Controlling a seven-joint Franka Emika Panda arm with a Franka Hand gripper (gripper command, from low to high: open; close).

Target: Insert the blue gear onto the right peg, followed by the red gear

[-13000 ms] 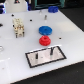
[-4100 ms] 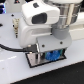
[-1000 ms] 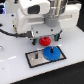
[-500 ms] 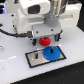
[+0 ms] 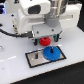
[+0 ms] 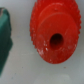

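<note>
A white table (image 5: pixel 14 70) fills the lower part of the exterior view, and its surface looks smooth and a little shiny. On it lies a grey rectangular plate (image 5: pixel 34 58) with a thin black frame, turned at a slight angle to the table's edge. A black cable (image 5: pixel 14 35) crosses above the table from the exterior view's left toward the middle. The background behind is dark. In the wrist view, the gripper's dark teal finger pad shows at the picture's edge, cut off, above the same pale surface. Its shape is too blurred to tell.
</note>
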